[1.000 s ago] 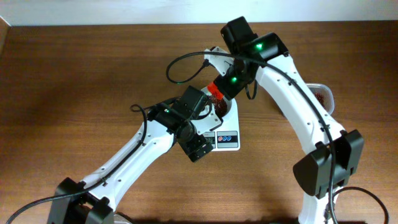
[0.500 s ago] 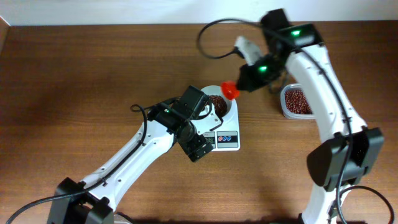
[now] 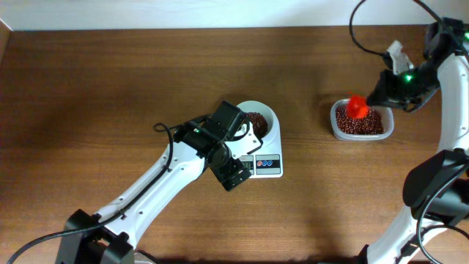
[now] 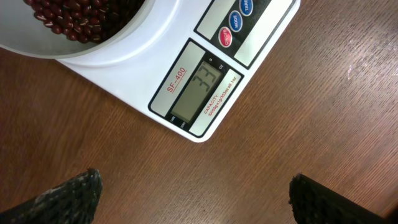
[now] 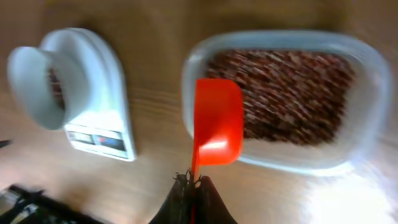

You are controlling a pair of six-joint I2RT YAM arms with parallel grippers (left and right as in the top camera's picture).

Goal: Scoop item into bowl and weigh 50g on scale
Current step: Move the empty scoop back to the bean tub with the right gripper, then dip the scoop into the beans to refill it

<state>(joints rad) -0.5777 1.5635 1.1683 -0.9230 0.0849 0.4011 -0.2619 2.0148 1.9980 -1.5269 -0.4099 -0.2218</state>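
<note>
The white bowl (image 3: 270, 117) stands on the white scale (image 3: 268, 164) and holds reddish-brown beans (image 3: 254, 121). In the left wrist view the scale's display (image 4: 199, 87) reads 33, with the bowl (image 4: 124, 46) and its beans (image 4: 74, 15) above it. My left gripper (image 3: 233, 176) is open and empty over bare table just in front of the scale (image 4: 196, 199). My right gripper (image 3: 387, 89) is shut on the handle of the orange-red scoop (image 3: 357, 107). It holds the scoop (image 5: 217, 121) over the beans (image 5: 292, 93) in the clear tub (image 5: 367, 81); this view is blurred.
The clear tub (image 3: 335, 123) sits on the wooden table, right of the scale. The left arm (image 3: 168, 172) runs from the front left up to the scale. The right arm (image 3: 447, 125) stands along the right edge. A white wall borders the table's far edge.
My right arm has swung right with the scoop, from over the bowl to over the clear tub. The left arm, bowl and scale have not moved.
</note>
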